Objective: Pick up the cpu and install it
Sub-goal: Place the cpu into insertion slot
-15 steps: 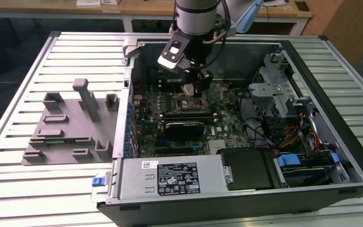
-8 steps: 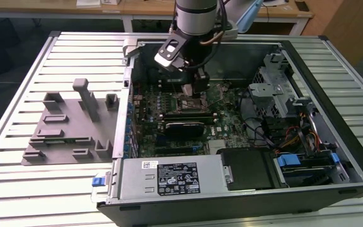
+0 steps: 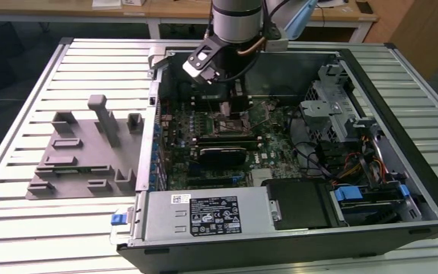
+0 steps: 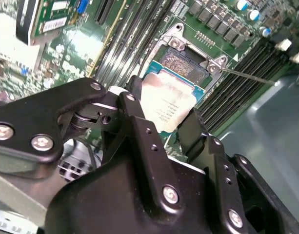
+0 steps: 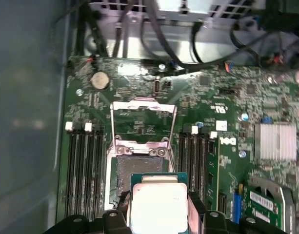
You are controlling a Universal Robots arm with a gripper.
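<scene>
Holding the cpu by two opposite edges, the gripper is narrowed to the chip's width, its black fingers pressed against the sides and the silvery top showing between them. In the exterior view the gripper reaches down into the open computer case, over the upper middle of the motherboard. The grey fixture tray lies outside the case, on the exterior view's left.

The pick-up looks done, and the step in hand appears to be the placement. In the first wrist view the cpu hangs over the near edge of the socket, whose dark pin field is bare beyond it, and the load frame stands swung open. Whether the chip touches the socket I cannot tell.

As I judge it, seating calls for care — the chip square to the socket and centred over the pins, lowered flat without tilt or sideways drag, since those pins would bend easily.
</scene>
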